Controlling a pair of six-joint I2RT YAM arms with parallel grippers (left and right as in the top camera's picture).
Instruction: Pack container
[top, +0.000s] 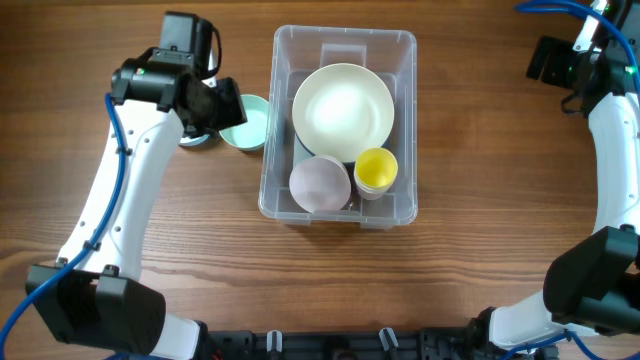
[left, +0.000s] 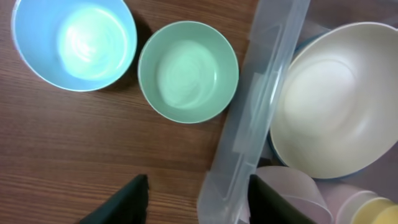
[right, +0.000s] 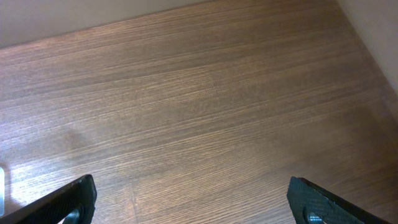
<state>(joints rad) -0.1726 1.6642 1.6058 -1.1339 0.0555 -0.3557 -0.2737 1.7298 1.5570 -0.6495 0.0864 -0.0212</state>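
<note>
Next, the left gripper (left: 196, 200), spread wide and empty, should straddle the green bowl (left: 188, 71) at its near rim, clear of the container (left: 256, 93) wall.

The container (top: 338, 120) is clear, smooth plastic; the counter (top: 470, 250) is matt, grained wood; the cream bowl (top: 343, 110) is glossy.

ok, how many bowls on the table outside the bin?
2: a mint-green round bowl left of the clear plastic rectangular bin, and a light-blue round bowl beyond it; the left arm could hide more.
</note>
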